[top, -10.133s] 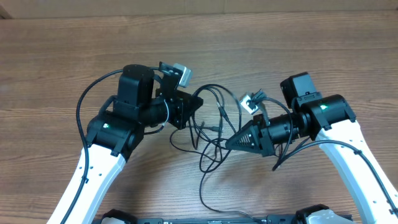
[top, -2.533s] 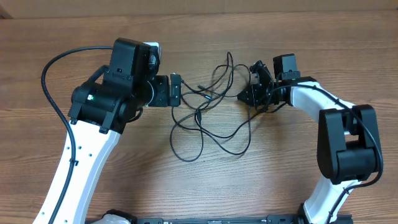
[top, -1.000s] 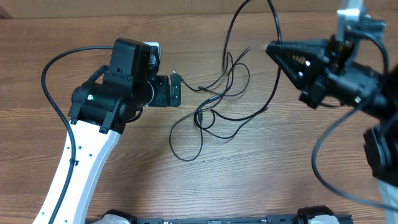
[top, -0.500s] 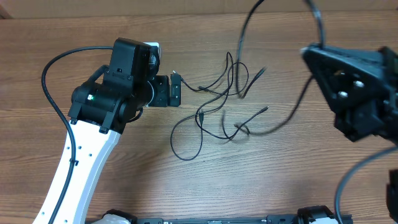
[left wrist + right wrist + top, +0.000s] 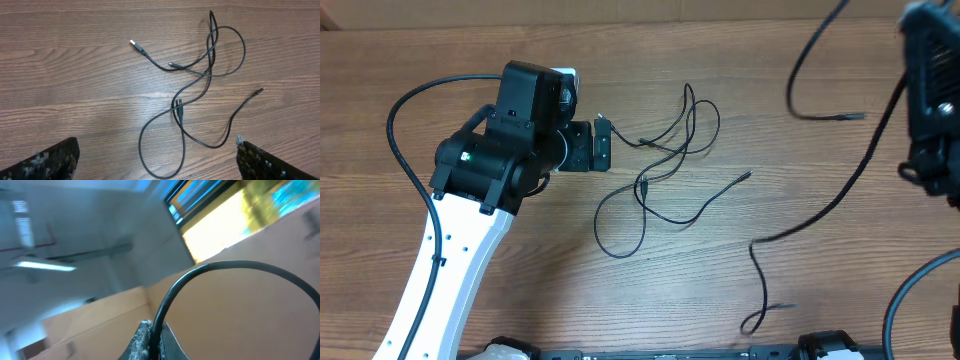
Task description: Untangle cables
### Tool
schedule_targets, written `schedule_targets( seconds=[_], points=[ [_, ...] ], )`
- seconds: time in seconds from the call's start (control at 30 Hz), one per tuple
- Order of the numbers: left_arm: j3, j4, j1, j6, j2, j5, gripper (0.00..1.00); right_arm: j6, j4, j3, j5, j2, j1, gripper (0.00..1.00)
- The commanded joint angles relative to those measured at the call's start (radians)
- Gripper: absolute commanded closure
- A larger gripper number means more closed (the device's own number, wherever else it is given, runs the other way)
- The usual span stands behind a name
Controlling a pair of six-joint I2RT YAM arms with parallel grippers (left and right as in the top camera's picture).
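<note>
Cataloguing cables (image 5: 178,106): likely light, limp, snag-prone | remainder lying just beside left gripper (image 5: 603,147), jaws spread | right gripper (image 5: 149,339) pinching one lifted cable (image 5: 825,205) | grasping near a plug (image 5: 134,43) seeming best.

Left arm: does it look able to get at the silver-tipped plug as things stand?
Probably yes. The left gripper hangs open over the table, and the silver-tipped plug lies flat at the edge of the cables with nothing over it. The right arm is off to the side.
</note>
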Motion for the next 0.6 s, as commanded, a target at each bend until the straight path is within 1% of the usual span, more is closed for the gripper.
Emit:
schedule_targets(
  seconds=[0.0, 0.13, 0.2, 0.3, 0.37, 0.4, 0.47, 0.57],
  points=[
    [0.005, 0.001, 0.004, -0.005, -0.011, 0.008, 0.0, -0.193, -0.002, 0.019, 0.232, -0.002, -0.001, 0.96],
    [0.005, 0.001, 0.004, -0.005, -0.011, 0.008, 0.0, -0.351, -0.053, 0.019, 0.473, -0.002, -0.001, 0.96],
    [0.005, 0.001, 0.004, -0.005, -0.011, 0.008, 0.0, -0.527, -0.1, 0.019, 0.739, 0.013, -0.001, 0.96],
    [0.005, 0.001, 0.004, -0.005, -0.011, 0.008, 0.0, -0.713, -0.107, 0.019, 0.931, 0.045, -0.001, 0.96],
    [0.005, 0.001, 0.004, -0.005, -0.011, 0.008, 0.0, -0.876, -0.095, 0.019, 1.053, 0.08, -0.002, 0.96],
    [0.005, 0.001, 0.004, -0.005, -0.011, 0.008, 0.0, -0.929, -0.088, 0.019, 1.128, 0.1, -0.002, 0.96],
    [0.005, 0.001, 0.004, -0.005, -0.011, 0.008, 0.0, -1.008, -0.06, 0.019, 1.284, 0.148, -0.003, 0.96],
    [0.005, 0.001, 0.004, -0.005, -0.011, 0.008, 0.0, -1.069, 0.008, 0.019, 1.423, 0.232, -0.036, 0.96]
  ],
)
